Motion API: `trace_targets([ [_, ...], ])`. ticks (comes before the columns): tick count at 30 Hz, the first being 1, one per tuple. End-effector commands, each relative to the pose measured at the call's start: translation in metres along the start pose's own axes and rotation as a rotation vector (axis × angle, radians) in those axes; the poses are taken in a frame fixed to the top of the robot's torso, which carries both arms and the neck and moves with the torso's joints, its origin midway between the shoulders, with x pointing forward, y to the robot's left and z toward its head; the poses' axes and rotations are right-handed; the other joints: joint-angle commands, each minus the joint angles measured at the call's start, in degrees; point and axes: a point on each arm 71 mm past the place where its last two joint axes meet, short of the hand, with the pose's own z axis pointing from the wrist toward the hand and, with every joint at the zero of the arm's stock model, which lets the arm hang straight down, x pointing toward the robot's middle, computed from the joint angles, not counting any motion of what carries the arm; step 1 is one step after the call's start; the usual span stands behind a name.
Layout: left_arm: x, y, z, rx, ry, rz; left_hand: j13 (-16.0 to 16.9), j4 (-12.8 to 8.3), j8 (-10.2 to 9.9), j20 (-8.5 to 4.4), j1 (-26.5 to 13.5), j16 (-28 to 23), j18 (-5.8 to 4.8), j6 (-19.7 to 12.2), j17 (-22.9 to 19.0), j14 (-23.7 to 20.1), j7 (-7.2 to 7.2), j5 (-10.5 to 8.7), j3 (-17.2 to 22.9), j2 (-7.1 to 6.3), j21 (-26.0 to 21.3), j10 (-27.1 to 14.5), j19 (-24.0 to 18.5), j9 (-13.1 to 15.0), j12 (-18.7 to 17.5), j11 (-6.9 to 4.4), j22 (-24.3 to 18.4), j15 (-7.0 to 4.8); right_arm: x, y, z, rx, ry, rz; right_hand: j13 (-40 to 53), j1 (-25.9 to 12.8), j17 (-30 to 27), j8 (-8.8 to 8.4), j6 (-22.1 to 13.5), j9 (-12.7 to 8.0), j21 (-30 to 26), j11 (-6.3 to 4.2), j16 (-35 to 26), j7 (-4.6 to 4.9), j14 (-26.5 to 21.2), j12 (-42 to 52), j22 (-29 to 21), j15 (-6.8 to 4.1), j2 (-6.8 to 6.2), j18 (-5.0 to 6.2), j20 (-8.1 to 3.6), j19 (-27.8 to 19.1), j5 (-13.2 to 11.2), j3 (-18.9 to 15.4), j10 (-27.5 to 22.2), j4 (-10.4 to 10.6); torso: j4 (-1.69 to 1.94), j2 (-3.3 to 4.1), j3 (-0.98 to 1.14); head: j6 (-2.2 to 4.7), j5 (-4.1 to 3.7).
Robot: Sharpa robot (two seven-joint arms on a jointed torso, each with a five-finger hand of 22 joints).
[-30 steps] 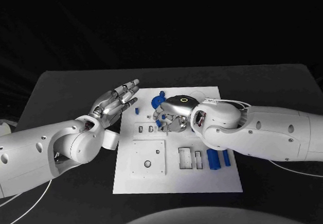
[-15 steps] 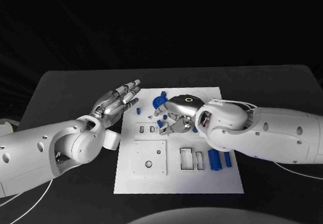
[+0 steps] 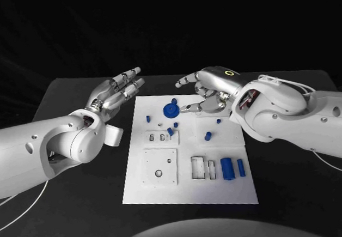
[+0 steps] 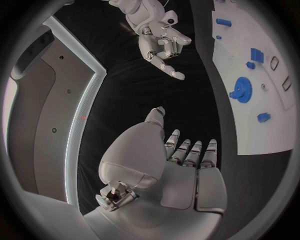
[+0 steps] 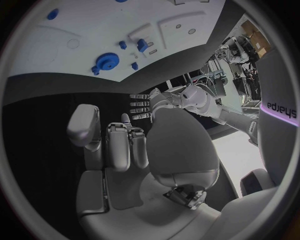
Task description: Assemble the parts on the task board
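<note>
Left hand [image 3: 116, 93] open, fingers extended, empty, beside the far left corner of the white rectangular task board [image 3: 193, 183]. Right hand [image 3: 208, 88] loosely curled, empty, over the far edge. Small blue plastic parts [image 3: 172, 109] lie on the board, on the black tabletop [image 3: 83, 212].

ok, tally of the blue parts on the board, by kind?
Gear: 1
Long blocks: 2
Small pieces: 6
Total: 9
</note>
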Motion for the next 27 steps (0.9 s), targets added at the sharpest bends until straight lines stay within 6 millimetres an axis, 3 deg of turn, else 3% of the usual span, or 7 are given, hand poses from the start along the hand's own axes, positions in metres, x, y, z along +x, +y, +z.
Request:
trace_targets([
  [1, -0.002, -0.018, 0.003, 0.088, -0.051, 0.187, 1.8, 0.5, 0.6, 0.08, 1.0, 3.9, 0.49, 1.4, 1.0, 4.4, 0.39, -2.21, 0.2, -0.38, 1.9, 7.8, 2.8, 0.2, 1.9, 1.26, 0.9, -0.06, -0.013, -0.008, -0.006, 0.027, -0.068, 0.082, 15.1, 0.0, 7.9, 0.53, 1.1, -0.1, 0.2, 0.55, 0.3, 0.05, 4.3, 0.2, 7.1, 0.43, 0.71, 0.41, 0.01, 0.5, 0.1, 0.1, 6.0, 0.2, -0.29, -1.42, 0.57, -0.39, 0.36],
  [4, -0.003, -0.028, 0.004, 0.075, -0.067, 0.27, 5.1, 2.2, 1.9, 0.15, 0.9, 9.6, 0.24, 4.4, 2.0, 11.3, 2.55, -5.93, -0.4, -1.09, 6.2, 18.1, 10.2, 0.6, 4.1, 1.68, 2.8, 0.48, -0.019, -0.017, -0.01, 0.049, -0.086, 0.103, 15.1, 0.9, 7.7, 1.16, 2.4, -0.1, 0.2, 0.79, 0.1, 0.43, 4.3, 0.2, 7.2, 0.59, 1.59, 0.39, 0.1, 0.5, 0.3, 0.6, 6.0, -0.2, -0.52, -2.1, 0.94, -0.62, 0.54],
  [9, -0.005, -0.032, 0.007, -0.06, -0.04, 0.378, 11.0, 7.4, 3.5, -0.26, -10.0, 24.5, -0.2, 8.9, 6.2, 32.8, 4.21, -22.59, -6.3, -1.69, 20.6, 32.7, 35.6, 1.0, 9.6, 5.85, 8.9, 0.5, -0.029, -0.026, -0.018, 0.052, -0.178, 0.148, 15.1, 3.8, 8.2, 3.16, 7.2, 0.0, 1.2, 1.23, 0.7, 0.96, 4.5, 0.2, 7.7, 0.93, 3.29, 0.22, 0.43, 1.0, 4.7, 1.4, 6.0, -1.6, -0.76, -3.36, 2.02, -1.07, 0.93],
  [16, 0.002, -0.016, 0.013, -0.334, 0.092, 0.562, 27.0, 7.4, 8.9, -6.94, -10.9, 45.8, 0.65, 22.7, 16.4, 52.2, 4.45, -21.78, -9.1, -1.28, 35.5, 55.2, 57.4, 2.6, 24.0, -1.18, 16.2, -7.21, -0.03, -0.04, -0.022, 0.055, -0.228, 0.15, 15.0, 4.4, 8.3, 3.88, 9.5, 0.0, 1.7, 1.12, 0.9, 0.8, 4.6, 0.2, 7.9, 0.84, 4.08, 0.15, 0.38, 1.3, 7.4, 1.4, 6.0, -1.9, -1.2, -4.97, 3.05, -1.71, 1.26],
  [23, 0.02, 0.008, 0.026, -0.609, 0.343, 0.908, 39.3, 7.4, 10.2, -8.97, -15.2, 56.9, 0.45, 26.1, 26.0, 52.6, 2.82, -23.42, -11.6, 0.35, 43.3, 54.9, 58.3, 3.1, 38.5, -3.09, 22.3, -9.18, -0.03, -0.053, -0.031, 0.088, -0.227, 0.136, 14.9, 4.8, 8.3, 3.81, 9.9, -0.2, 1.6, 1.21, 0.9, 0.9, 4.6, 0.1, 7.9, 0.88, 4.35, 0.15, 0.38, 1.3, 8.3, 1.5, 5.9, -2.2, -1.56, -5.8, 3.59, -1.71, 1.18],
  [25, 0.023, 0.01, 0.027, -0.635, 0.366, 0.942, 42.1, 7.4, 10.7, -9.4, -15.3, 61.0, 0.53, 27.0, 32.0, 55.3, 2.77, -23.29, -11.8, 0.48, 45.2, 55.5, 58.5, 3.5, 41.8, -3.61, 23.8, -9.29, -0.03, -0.056, -0.033, 0.095, -0.224, 0.134, 14.9, 4.8, 8.3, 3.81, 9.9, -0.2, 1.7, 1.21, 0.9, 0.9, 4.6, 0.1, 7.9, 0.88, 4.36, 0.15, 0.39, 1.4, 8.3, 1.5, 5.9, -2.2, -1.64, -5.85, 3.65, -1.71, 1.13],
  [27, 0.028, 0.011, 0.029, -0.651, 0.379, 0.975, 54.1, 7.2, 12.2, -9.77, -15.5, 69.8, 0.21, 29.1, 46.9, 62.9, 2.38, -22.51, -12.4, 0.57, 49.7, 61.6, 59.0, 4.5, 54.7, -4.05, 27.8, -10.18, -0.03, -0.059, -0.036, 0.106, -0.215, 0.132, 14.9, 4.8, 8.3, 3.81, 9.9, -0.2, 1.6, 1.21, 0.9, 0.91, 4.6, 0.1, 7.9, 0.88, 4.39, 0.15, 0.39, 1.4, 8.4, 1.5, 5.8, -2.2, -1.76, -5.9, 3.66, -1.71, 1.1],
])
